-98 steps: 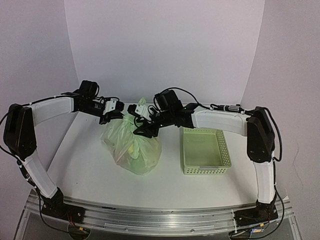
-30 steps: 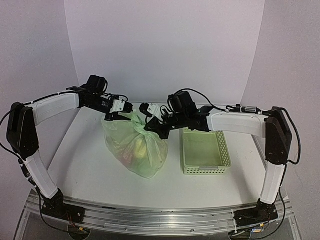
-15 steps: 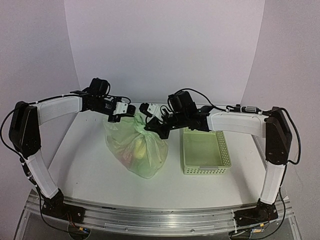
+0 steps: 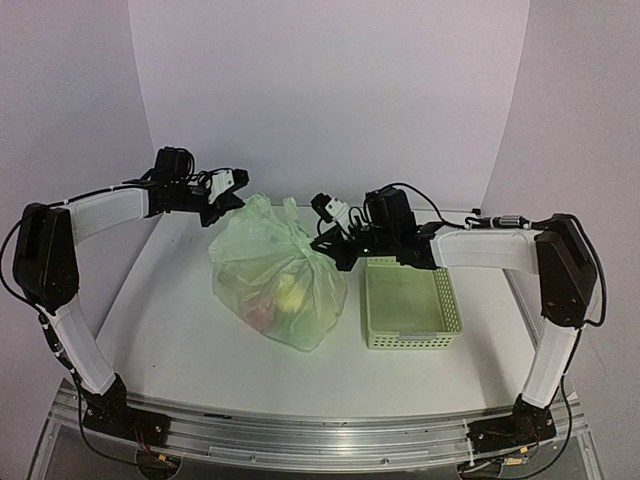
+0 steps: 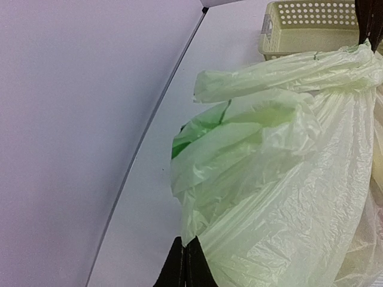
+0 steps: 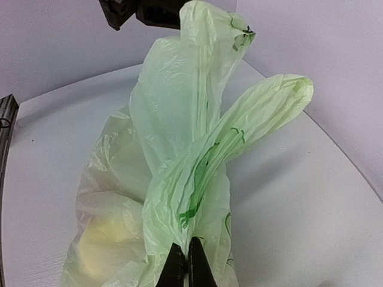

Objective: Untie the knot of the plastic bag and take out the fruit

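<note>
Right now the plastic bag (image 4: 272, 285) sits near the middle of the white surface (image 4: 170, 320), bulging and upright, with its top pulled out to both sides. The left hand (image 4: 232, 203) is at about 10 o'clock from the bag's middle. Its fingers are pressed together on a fold of the thin green film at the upper edge. In the left wrist view those dark fingers (image 5: 184, 270) meet at 6 o'clock in the frame with the crinkled film caught between them.

The right hand (image 4: 322, 241) is at about 2 o'clock from the bag, and it too is clamped on the film. In the right wrist view its fingers (image 6: 184, 266) pinch a gathered strip of plastic at the bottom of the frame. Above them the two handle ears (image 6: 272, 101) rise toward 12 and 1 o'clock, loose and apart from each other. Whether they are tied lower down I cannot tell.

The fruit (image 4: 288, 292) is inside the bag and shows only as yellow and reddish patches through the film. The single pieces cannot be told apart. A pale green lattice basket (image 4: 445, 300) stands on the surface at 3 o'clock, just beside the bag, under the right forearm.
</note>
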`<state>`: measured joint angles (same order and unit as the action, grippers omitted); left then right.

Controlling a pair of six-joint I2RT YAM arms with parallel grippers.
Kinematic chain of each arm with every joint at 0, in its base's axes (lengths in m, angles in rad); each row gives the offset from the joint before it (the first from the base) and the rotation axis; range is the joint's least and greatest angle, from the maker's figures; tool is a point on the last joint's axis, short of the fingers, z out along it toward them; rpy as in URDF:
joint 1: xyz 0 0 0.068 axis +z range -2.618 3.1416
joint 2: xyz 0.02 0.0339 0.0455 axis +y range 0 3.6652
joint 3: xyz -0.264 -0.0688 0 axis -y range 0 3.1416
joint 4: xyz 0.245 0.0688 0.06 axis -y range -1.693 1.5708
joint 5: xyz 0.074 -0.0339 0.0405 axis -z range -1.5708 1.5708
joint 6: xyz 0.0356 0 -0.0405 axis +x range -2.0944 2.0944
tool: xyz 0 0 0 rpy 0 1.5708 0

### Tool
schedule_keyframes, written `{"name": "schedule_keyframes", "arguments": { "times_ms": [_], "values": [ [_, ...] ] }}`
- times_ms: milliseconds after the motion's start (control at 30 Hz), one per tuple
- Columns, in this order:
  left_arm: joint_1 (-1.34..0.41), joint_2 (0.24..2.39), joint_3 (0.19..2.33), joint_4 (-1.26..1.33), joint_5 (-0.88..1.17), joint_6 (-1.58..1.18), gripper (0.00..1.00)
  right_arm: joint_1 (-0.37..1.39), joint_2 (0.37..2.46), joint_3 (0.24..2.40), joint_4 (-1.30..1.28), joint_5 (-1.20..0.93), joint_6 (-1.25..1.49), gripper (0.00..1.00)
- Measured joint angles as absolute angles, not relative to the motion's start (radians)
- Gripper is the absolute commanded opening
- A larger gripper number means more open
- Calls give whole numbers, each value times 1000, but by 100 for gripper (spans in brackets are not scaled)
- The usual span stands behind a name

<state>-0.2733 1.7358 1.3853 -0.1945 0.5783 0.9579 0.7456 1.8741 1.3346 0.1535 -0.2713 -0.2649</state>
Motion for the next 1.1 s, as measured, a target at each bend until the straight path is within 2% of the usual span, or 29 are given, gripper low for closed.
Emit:
{"name": "schedule_keyframes", "arguments": {
  "times_ms": [100,167,267,400,433,467,633,800,933,1100],
  "values": [
    [-260,1726,1385,-220,583,889,0,750,1858,1303,200,-268,-233,5],
    [-248,1698,1359,-233,586,862,0,754,1844,1281,209,-270,-216,14],
    [-211,1624,1293,-245,587,843,0,751,1825,1250,190,-271,-201,35],
    [-180,1538,1248,-254,619,815,0,747,1819,1243,149,-257,-189,80],
    [-183,1525,1248,-253,630,805,0,747,1817,1250,130,-252,-184,87],
    [-187,1514,1248,-252,640,795,0,747,1815,1268,99,-243,-171,89],
    [-204,1499,1248,-252,686,743,0,755,1824,1555,-108,-165,-63,92],
    [-204,1499,1248,-253,701,706,0,821,1891,1880,-151,-70,3,94],
    [-204,1499,1248,-254,707,701,0,871,2023,2049,-228,29,61,90],
    [-204,1498,1243,-253,715,709,0,874,2192,2139,-348,102,121,77]
  ]
}}
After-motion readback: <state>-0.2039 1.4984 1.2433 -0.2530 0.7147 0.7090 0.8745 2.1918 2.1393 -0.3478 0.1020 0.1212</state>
